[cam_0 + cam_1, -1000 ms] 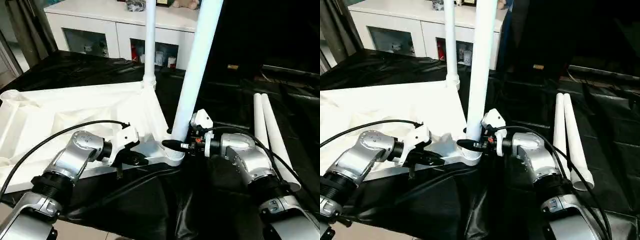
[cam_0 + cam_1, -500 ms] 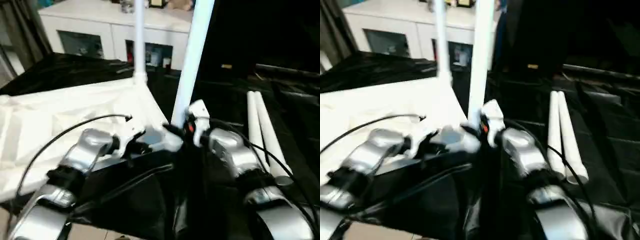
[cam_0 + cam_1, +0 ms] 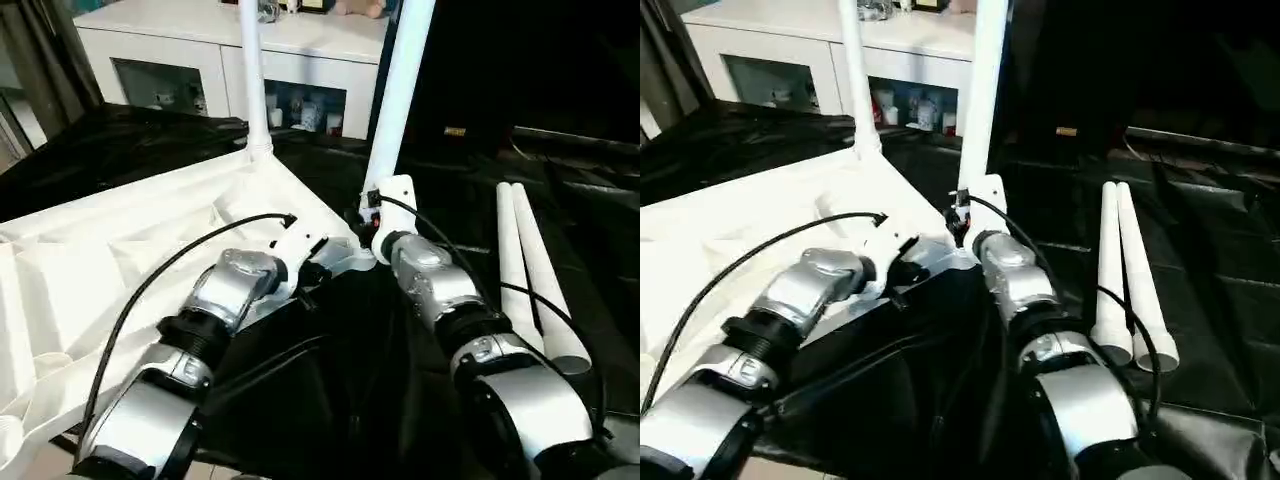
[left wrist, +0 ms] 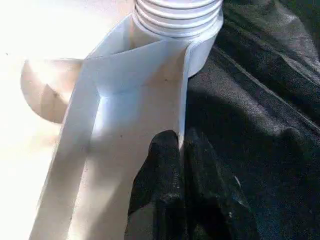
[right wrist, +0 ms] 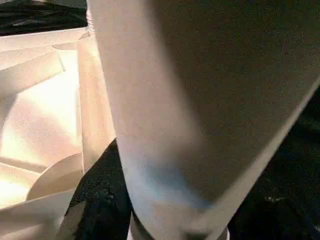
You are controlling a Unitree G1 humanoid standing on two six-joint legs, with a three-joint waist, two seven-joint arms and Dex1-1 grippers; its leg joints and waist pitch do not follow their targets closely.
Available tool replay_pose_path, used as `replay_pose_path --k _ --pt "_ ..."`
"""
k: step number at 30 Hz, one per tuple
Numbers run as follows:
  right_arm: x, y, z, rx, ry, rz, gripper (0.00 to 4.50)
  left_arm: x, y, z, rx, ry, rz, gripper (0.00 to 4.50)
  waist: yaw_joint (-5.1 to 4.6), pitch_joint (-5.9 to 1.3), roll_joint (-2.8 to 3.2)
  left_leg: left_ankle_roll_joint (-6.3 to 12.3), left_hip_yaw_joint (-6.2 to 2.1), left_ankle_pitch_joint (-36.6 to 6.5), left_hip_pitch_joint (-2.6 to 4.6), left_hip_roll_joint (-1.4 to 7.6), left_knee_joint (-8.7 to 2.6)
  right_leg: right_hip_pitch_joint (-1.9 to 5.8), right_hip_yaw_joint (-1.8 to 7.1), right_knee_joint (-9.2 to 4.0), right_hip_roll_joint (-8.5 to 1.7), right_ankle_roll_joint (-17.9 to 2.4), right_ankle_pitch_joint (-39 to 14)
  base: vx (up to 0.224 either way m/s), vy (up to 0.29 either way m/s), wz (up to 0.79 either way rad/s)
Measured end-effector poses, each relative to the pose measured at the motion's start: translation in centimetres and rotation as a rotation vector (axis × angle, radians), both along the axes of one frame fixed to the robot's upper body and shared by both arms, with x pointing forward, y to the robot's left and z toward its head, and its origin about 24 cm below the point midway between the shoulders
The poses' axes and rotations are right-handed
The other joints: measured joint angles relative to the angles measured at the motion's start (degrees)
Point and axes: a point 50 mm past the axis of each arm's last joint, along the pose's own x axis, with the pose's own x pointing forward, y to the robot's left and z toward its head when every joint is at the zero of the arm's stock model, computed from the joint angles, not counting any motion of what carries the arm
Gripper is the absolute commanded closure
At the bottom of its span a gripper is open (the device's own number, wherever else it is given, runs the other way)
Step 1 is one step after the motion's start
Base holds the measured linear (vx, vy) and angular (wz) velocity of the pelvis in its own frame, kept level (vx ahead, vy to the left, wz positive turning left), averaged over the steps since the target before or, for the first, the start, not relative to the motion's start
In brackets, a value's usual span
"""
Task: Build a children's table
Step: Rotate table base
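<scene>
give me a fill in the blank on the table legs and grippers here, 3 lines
1. ____ legs stand upright in the tabletop's corner sockets.
2. The loose legs lie on the ____ cloth.
3. The left gripper pinches the tabletop's ____, while the right gripper is around the near upright leg.

Missing words: two; black; rim

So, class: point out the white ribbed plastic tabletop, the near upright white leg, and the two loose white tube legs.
white ribbed plastic tabletop [image 3: 110,250]: left eye view, ribbed underside.
near upright white leg [image 3: 400,90]: left eye view, mid-shaft.
two loose white tube legs [image 3: 525,265]: left eye view, middle.
</scene>
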Motion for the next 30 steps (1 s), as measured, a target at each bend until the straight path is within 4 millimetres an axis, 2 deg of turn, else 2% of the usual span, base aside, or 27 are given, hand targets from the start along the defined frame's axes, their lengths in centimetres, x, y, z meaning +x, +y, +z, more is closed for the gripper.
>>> replay_pose_path --k 14,16,18,19,24,30 --pt "0.3 0.3 0.4 0.012 0.002 -0.005 2.58 0.1 0.1 0.1 -0.001 0.005 0.009 4.5 -0.14 -0.01 0.01 -0.01 0.01 0.0 0.06 -0.01 -0.24 -0.05 0.0 -0.02 0.0 0.0 0.0 0.0 0.0 0.0" --pt "0.3 0.3 0.4 0.014 -0.001 -0.003 1.88 0.1 0.1 0.1 -0.002 0.004 0.009 4.5 -0.13 -0.01 0.01 -0.01 0.02 0.0 0.07 -0.02 -0.32 -0.06 0.0 -0.05 0.0 0.0 0.0 0.0 0.0 0.0" --pt "0.2 0.5 0.2 0.019 0.016 0.003 1.86 0.2 0.2 0.2 0.002 -0.003 0.017 4.5 -0.21 -0.01 0.0 -0.01 0.04 0.0 0.06 -0.02 -0.39 -0.1 -0.01 -0.07 0.01 0.0 0.0 0.0 0.0 0.0" --pt "0.1 0.5 -0.2 0.027 0.032 0.004 1.61 0.3 0.4 0.2 0.006 -0.007 0.029 4.5 -0.32 0.02 -0.04 -0.02 0.03 0.0 0.01 -0.01 -0.4 -0.18 0.0 -0.08 0.02 0.0 0.0 0.0 0.0 0.0" --pt "0.0 0.6 -0.4 0.044 0.052 0.022 1.29 0.5 0.5 0.5 0.008 -0.014 0.042 4.5 -0.54 0.06 0.03 -0.07 0.08 0.0 -0.04 0.0 -0.52 -0.26 0.0 -0.15 0.04 0.0 0.0 0.0 0.0 0.0" --pt "-0.4 0.5 -1.2 0.072 0.092 0.067 0.77 0.7 0.9 0.8 0.016 -0.039 0.033 4.5 -1.32 0.23 0.01 -0.05 0.11 0.1 -0.26 0.0 -0.53 -0.42 -0.01 -0.25 0.04 0.0 0.0 0.0 0.0 0.0"
